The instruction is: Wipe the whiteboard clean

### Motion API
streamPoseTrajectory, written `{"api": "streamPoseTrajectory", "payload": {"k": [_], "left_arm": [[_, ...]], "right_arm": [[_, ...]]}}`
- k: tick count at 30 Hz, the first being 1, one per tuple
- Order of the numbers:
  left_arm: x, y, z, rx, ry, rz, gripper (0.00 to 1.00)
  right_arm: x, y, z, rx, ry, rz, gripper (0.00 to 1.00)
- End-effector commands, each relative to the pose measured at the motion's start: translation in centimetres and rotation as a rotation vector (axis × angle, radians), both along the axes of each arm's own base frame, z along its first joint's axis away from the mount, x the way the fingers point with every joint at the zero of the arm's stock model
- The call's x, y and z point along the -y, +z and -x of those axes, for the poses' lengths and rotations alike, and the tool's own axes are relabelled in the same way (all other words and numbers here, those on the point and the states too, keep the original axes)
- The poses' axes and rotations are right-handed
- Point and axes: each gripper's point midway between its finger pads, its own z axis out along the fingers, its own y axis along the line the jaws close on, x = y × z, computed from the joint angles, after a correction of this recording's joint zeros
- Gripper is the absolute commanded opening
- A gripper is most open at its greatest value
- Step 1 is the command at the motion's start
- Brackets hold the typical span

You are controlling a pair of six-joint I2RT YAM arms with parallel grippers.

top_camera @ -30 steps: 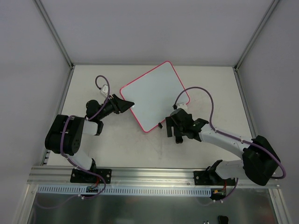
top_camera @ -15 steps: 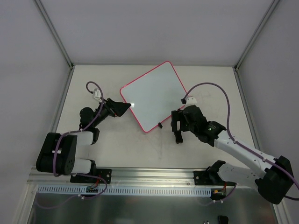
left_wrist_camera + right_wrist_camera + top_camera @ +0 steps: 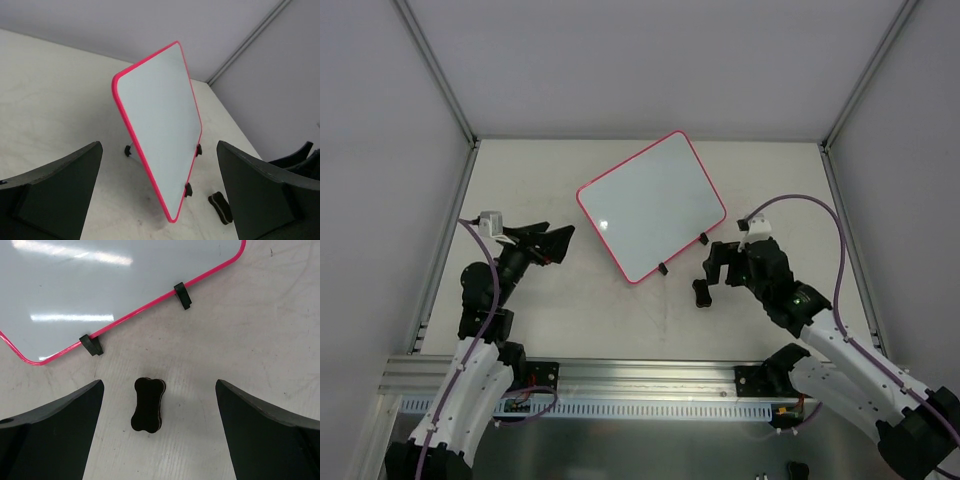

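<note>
Right tool (image 3: 159,382), wide, near eraser (image 3: 148,404)

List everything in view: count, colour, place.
whiteboard: 1, white with pink-red rim, mid-table, turned at an angle, no writing visible
clips: 2, black, on the whiteboard's near edge
eraser: 1, black, on the table just off the clipped edge, not touching the board
table: 1, off-white, under everything
cables: 2, purple, one looping along each arm
left end effector: 1, black, open, empty, left of the whiteboard
right end effector: 1, black, open, empty, by the eraser
</note>
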Motion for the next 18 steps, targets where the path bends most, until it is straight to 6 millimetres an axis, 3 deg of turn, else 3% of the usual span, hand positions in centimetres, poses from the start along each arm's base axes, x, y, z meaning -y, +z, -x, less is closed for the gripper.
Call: {"api": "streamPoseTrajectory", "payload": {"k": [1,4,8,18], "left_arm": [[-1.9,-2.9,0.1,-0.139,0.104,-0.078,0.99],[-2.3,-4.2,0.6,-0.183,0.122,-0.086,0.99],[-2.6,-6.6,0.8,-0.210,0.134,-0.107,0.99],[-3.3,-6.8,1.4,-0.154,0.169,-0.139,0.99]], "right_arm": [[0.4,1.6,-0.8,0.123,-0.011,-0.030,0.99],[0.7,2.2,-0.7,0.182,-0.024,-0.062,0.99],[1.5,1.0,-0.6,0.194,-0.055,-0.055,0.99],[2.3,0.0,-0.9,0.183,-0.096,-0.021,0.99]]}}
